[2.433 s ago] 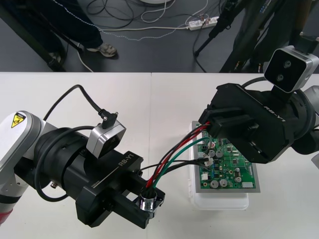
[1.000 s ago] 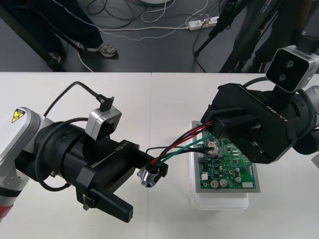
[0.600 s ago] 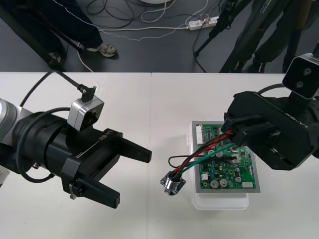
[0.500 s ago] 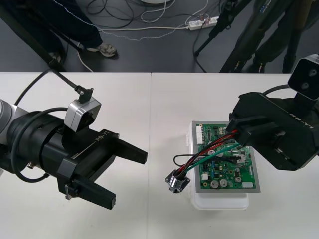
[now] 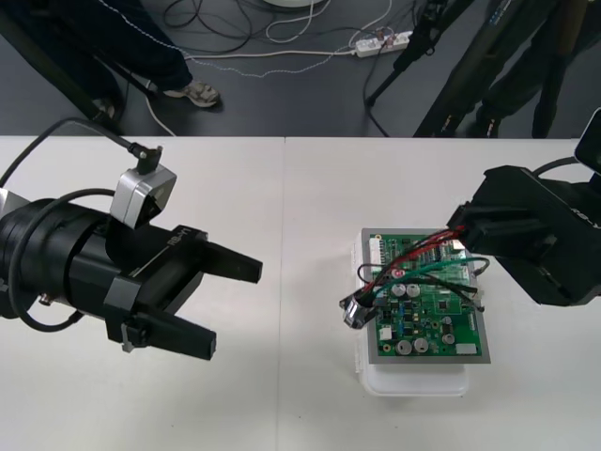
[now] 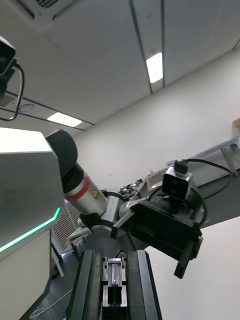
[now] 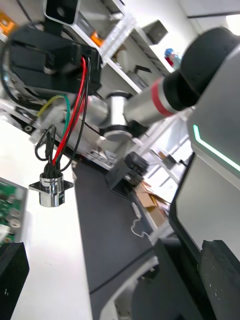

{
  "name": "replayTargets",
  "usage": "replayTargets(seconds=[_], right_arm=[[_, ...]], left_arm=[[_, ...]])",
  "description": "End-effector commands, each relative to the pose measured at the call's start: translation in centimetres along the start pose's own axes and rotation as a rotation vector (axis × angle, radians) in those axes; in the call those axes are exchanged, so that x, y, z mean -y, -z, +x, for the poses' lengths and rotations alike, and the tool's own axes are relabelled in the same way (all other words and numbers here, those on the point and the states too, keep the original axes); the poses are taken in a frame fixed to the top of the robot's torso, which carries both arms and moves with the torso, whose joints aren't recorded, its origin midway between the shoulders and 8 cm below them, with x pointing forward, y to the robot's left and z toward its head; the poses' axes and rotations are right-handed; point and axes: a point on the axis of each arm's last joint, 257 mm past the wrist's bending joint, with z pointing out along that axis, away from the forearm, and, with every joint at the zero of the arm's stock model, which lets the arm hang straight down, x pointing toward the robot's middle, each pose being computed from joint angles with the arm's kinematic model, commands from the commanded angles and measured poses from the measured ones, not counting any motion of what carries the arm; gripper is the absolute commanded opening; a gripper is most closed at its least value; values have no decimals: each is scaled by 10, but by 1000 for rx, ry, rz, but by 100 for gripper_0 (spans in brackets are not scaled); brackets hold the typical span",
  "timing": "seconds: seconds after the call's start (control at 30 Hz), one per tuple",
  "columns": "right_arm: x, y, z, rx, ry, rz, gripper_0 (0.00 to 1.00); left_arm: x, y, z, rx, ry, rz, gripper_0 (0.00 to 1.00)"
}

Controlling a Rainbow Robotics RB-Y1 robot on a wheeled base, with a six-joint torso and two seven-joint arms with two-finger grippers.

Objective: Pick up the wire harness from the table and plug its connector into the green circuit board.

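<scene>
Aloft, wire harness: The wire harness (image 5: 427, 271) hung from the right gripper (image 5: 462, 240) over the green circuit board (image 5: 432, 324). Its red, black and green wires draped leftwards across the board to the round metal socket (image 5: 357, 310), which dangled at the board's left edge. Whether the socket touched the white base (image 5: 413, 383) could not be told.
Plug: The small black plug was hidden in the right gripper's grasp, and nothing showed it seated in the board.
Right gripper: It stood over the board's far right corner, fingers closed on the plug end of the wires.
Left gripper: The left gripper (image 5: 235, 310) hovered over the table (image 5: 300, 188) to the left, well apart from the harness. Its two black fingers were spread wide, held nothing and pointed toward the socket.
Handling: The harness looked light and limp. The thin wires would likely bend and swing rather than push, and the flanged socket, seemingly the heaviest part, would probably drag the loose end down. The wires and the plug's contacts seemed the fragile parts.
Where to hold: A grip close behind the plug appeared best for steering it into a board connector. The socket's metal body seemed the sturdy spot for a second hold, though smooth and perhaps slippery.
Harness and jaws: One end lay between the right jaws. The socket end hung between the two grippers, nearer the right and outside the left jaws.
</scene>
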Motion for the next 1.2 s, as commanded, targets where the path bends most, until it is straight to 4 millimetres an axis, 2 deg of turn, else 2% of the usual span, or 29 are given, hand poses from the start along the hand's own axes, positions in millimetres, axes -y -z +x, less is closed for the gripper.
replayTargets(seconds=[0.03, 0.2, 0.63, 0.87, 1.07, 1.2], right_arm=[[10, 0, -2, -44, 78, 85, 0], [23, -8, -1, -69, 121, 167, 0], [34, -6, 7, -171, 159, 242, 0], [42, -6, 13, -240, 206, 288, 0], [48, -9, 18, -285, 255, 320, 0], [51, -16, 20, -298, 290, 337, 0]], left_arm=[[-26, 8, -37, 34, -233, -143, 100], [-36, 6, -53, 37, -304, -180, 100], [-47, 1, -91, 58, -432, -224, 100], [-45, -7, -101, 69, -446, -210, 100], [-53, -14, -102, 53, -451, -227, 100], [-54, -23, -101, 61, -387, -206, 100]])
